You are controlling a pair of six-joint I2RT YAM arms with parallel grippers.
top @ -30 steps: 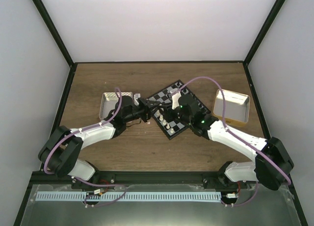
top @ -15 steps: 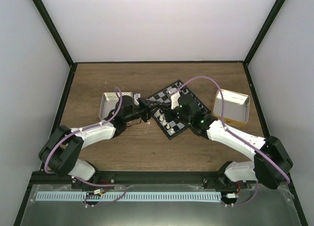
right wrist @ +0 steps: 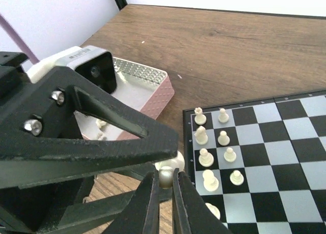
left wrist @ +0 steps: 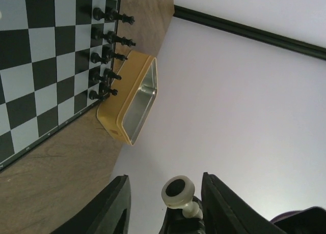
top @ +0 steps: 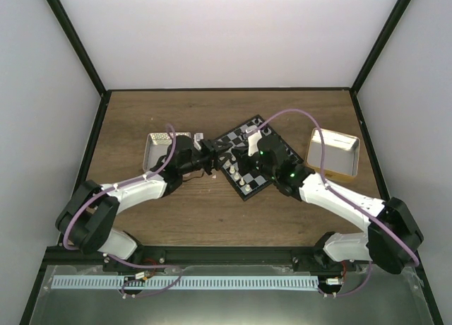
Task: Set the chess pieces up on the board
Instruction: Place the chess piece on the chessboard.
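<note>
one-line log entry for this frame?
phase: handover | left claw: open | right claw: shut on white piece | where: beside board

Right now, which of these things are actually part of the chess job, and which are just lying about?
Part of the job:
chessboard
cream pieces standing on it
black pieces along its edge
cream piece pinched in the right gripper
pink tray holding loose pieces

Just lying about:
tan box with silvery inside

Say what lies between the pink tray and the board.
Right wrist view: the left gripper, open around a cream-white piece that the right gripper pinches; beyond, bare table.
</note>
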